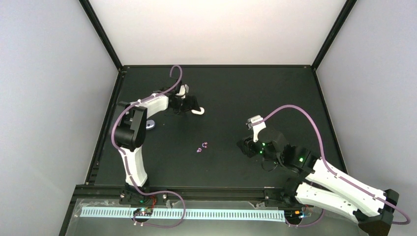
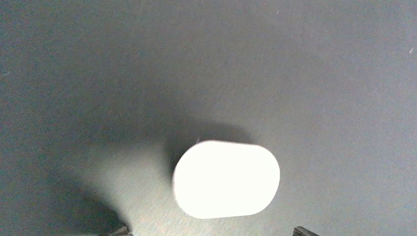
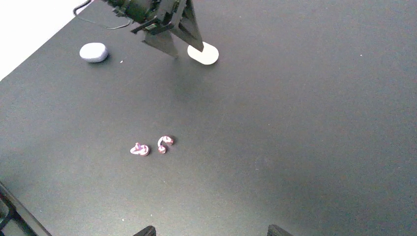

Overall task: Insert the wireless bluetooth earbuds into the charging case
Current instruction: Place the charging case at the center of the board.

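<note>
Shows a glossy white charging case (image 2: pixel 226 179), pill-shaped with rounded ends, lying flat on the dark bench (image 2: pixel 319 73) with a plain white face upward. Sits in the far left part of the bench in the overhead view, with a soft shadow spreading to its left in the left wrist view.

Lies just ahead of the left pincer (image 2: pixel 211 231), released. Shows two dark fingertips (image 2: pixel 120 230) spread wide at the bottom edge of the left wrist view, one to either side of the case, without touching it. From the right wrist camera, shows the same pincer as dark tapered fingers pointing down just beside the case.

Near the middle of the bench, well apart from the case, shows two tiny curled wireless bluetooth earbuds (image 3: pixel 165 142), whitish with a pink-purple tint, lying loose and close together.

To the left of the case in the right wrist view, shows a pale lavender-grey oval object (image 3: pixel 93 52) resting on the bench, close to the elbow of the left arm (image 1: pixel 132 129) in the overhead view.

Right of centre in the overhead view, shows the right pincer (image 3: pixel 211 231), also released, with its tips set apart at the bottom edge of the right wrist view and only bench between them. Faces the earbuds from nearby, clear of them. Shows small green lights on the right arm (image 1: pixel 324 174) and purple cables (image 1: pixel 300 110) looping over both arms.
</note>
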Robot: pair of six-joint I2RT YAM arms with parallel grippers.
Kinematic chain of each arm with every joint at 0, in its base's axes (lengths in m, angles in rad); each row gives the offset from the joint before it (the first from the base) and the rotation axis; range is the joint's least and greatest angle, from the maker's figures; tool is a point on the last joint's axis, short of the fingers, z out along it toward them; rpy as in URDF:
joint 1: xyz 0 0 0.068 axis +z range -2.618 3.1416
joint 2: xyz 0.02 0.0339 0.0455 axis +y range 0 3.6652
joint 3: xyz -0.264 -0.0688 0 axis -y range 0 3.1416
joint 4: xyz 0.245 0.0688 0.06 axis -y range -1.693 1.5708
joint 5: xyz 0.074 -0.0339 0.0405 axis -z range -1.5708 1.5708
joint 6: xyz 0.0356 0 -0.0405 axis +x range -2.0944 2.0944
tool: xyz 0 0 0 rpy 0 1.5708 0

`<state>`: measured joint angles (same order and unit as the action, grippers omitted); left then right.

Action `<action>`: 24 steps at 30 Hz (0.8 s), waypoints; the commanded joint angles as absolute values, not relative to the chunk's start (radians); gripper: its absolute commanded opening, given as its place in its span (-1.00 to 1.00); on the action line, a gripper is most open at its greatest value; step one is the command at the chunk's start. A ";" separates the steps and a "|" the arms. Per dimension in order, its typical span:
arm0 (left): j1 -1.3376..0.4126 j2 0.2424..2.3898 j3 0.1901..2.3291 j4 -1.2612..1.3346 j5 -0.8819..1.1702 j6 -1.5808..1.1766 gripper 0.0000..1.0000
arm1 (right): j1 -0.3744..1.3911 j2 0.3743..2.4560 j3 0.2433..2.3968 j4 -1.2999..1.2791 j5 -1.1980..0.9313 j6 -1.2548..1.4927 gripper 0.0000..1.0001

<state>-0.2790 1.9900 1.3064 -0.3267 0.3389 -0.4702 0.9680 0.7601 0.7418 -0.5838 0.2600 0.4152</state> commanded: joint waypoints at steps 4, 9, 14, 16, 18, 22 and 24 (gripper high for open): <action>-0.224 1.628 1.099 -0.401 0.200 -0.480 0.97 | 0.962 0.723 0.741 -0.576 0.280 0.393 0.17; -0.101 1.424 0.962 -0.507 0.030 -0.517 0.97 | 0.962 0.722 0.718 -0.547 0.257 0.393 0.18; 0.034 1.347 0.896 -0.580 -0.055 -0.516 0.98 | 0.962 0.728 0.706 -0.535 0.239 0.389 0.18; 0.064 1.344 0.883 -0.575 -0.069 -0.509 0.98 | 0.962 0.731 0.707 -0.533 0.239 0.386 0.18; 0.077 1.374 0.898 -0.581 -0.076 -0.482 0.97 | 0.962 0.734 0.709 -0.529 0.234 0.384 0.18; 0.082 1.478 0.953 -0.601 -0.072 -0.426 0.98 | 0.962 0.741 0.713 -0.527 0.234 0.383 0.18; 0.081 1.529 0.978 -0.606 -0.072 -0.412 0.97 | 0.963 0.740 0.712 -0.526 0.235 0.383 0.18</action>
